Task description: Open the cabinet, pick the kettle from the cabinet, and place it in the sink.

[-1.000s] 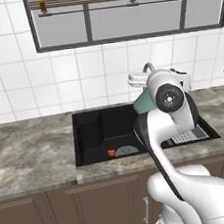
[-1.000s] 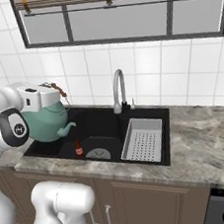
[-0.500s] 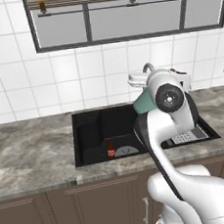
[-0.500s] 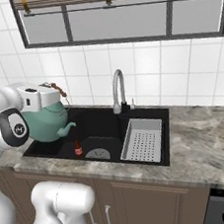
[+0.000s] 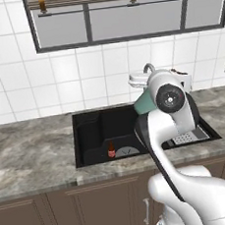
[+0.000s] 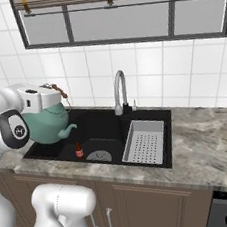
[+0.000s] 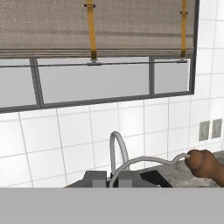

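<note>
The teal kettle (image 6: 46, 124) hangs over the left end of the black sink (image 6: 107, 131), spout pointing right. My gripper (image 6: 58, 94) is shut on its thin arched handle, next to the brown grip (image 7: 203, 162). In the hand view the wire handle (image 7: 144, 160) runs from between the fingertips (image 7: 94, 178) up to that grip. From the left base view a teal patch of the kettle (image 5: 143, 102) shows behind my arm, above the sink (image 5: 85, 120). The cabinet is in view under the counter.
A small red bottle (image 6: 79, 150) stands in the basin near the drain. A grey drain rack (image 6: 145, 142) fills the sink's right part. The curved silver faucet (image 6: 119, 92) rises behind it. Grey marbled counter (image 6: 210, 144) lies on both sides, under a tiled wall and window.
</note>
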